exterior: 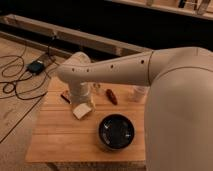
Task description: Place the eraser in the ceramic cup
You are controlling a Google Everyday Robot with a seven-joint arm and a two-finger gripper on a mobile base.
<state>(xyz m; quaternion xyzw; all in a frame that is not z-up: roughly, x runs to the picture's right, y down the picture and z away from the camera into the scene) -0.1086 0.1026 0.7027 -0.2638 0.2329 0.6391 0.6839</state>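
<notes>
The eraser [65, 97], a small dark bar, lies at the left of the wooden table [60, 145], just left of my arm's wrist. The ceramic cup [138, 93], small and white, stands at the table's back right, partly behind my arm. My gripper [81, 102] points down at the table's back left, between the eraser and a pale beige block [83, 111] that lies right under it. The wrist above hides most of the gripper.
A wide black bowl [116, 132] sits at the front middle. A red-brown oblong item [111, 96] and a small clear bottle [96, 89] are behind it. Cables and a dark box [36, 66] lie on the floor to the left.
</notes>
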